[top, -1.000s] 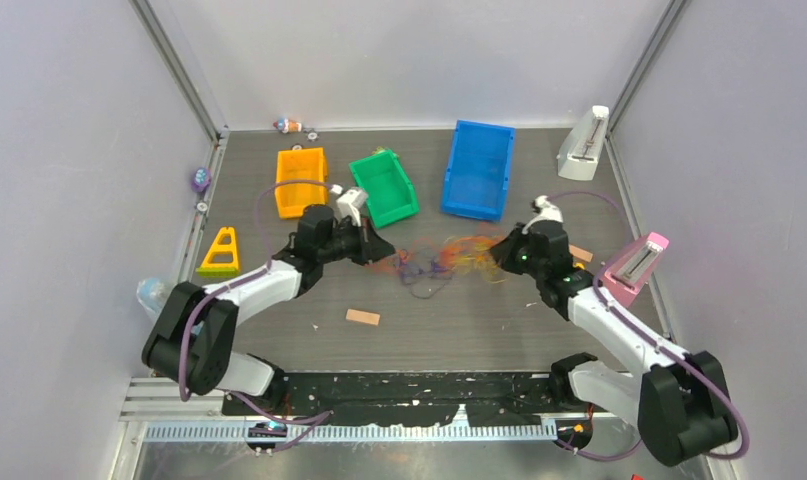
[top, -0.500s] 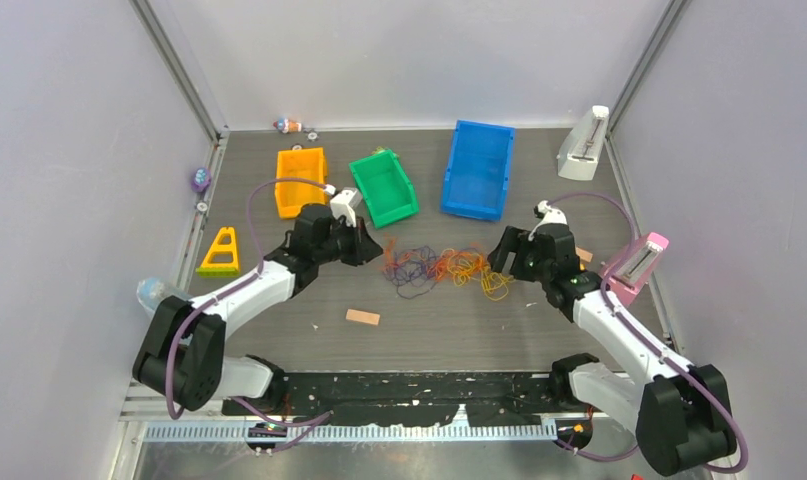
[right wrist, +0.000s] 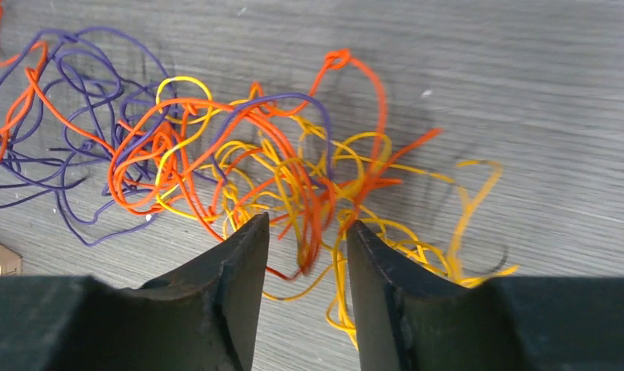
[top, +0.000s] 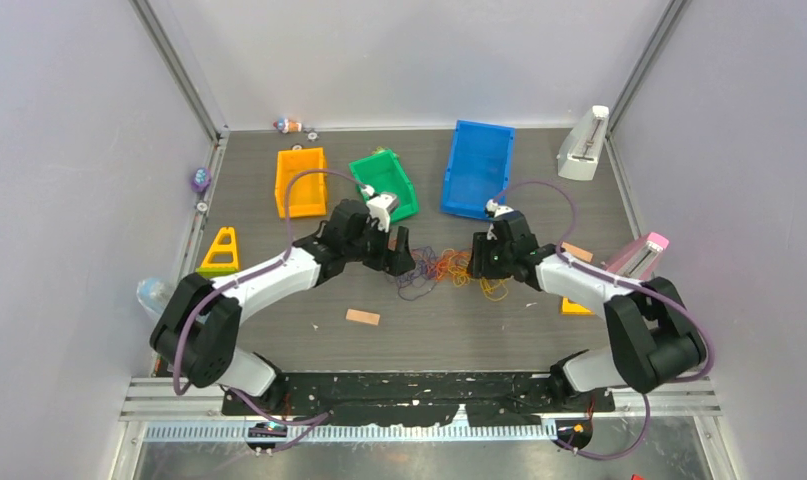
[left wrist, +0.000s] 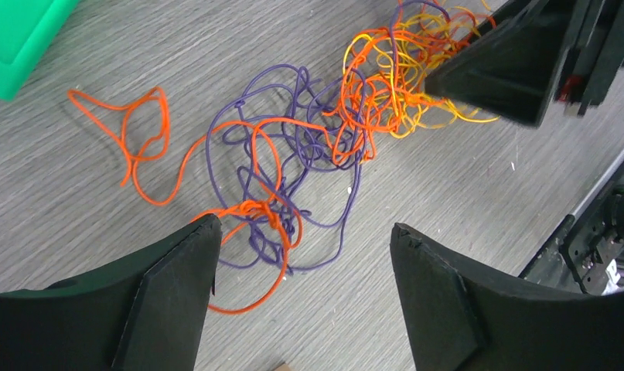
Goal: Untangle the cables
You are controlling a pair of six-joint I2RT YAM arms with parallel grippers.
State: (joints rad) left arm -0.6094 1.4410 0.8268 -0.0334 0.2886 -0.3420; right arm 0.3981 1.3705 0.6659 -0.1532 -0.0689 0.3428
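The cables [top: 444,267] are a loose tangle of purple, orange and yellow strands lying mid-table. In the left wrist view the purple cable [left wrist: 324,166] and orange cable [left wrist: 142,131] spread ahead of my left gripper [left wrist: 305,229], which is open wide just over the tangle's left edge [top: 404,262] and holds nothing. My right gripper [top: 476,262] is at the tangle's right side. Its jaws [right wrist: 306,226] stand partly open, with blurred orange strands and yellow cable [right wrist: 386,239] loose in the gap. The right gripper's fingers [left wrist: 509,69] also show in the left wrist view.
Orange bin [top: 301,180], green bin [top: 384,186] and blue bin [top: 478,168] stand behind the tangle. A white device [top: 584,143] and a pink one [top: 637,262] are at the right. A yellow triangle [top: 220,251] is at the left, a tan block [top: 362,317] in front.
Both grippers held the cables stretched between them, then let go; the tangle dropped slack. Both arms moved inward to it. The left jaws opened wide, the right opened then narrowed.
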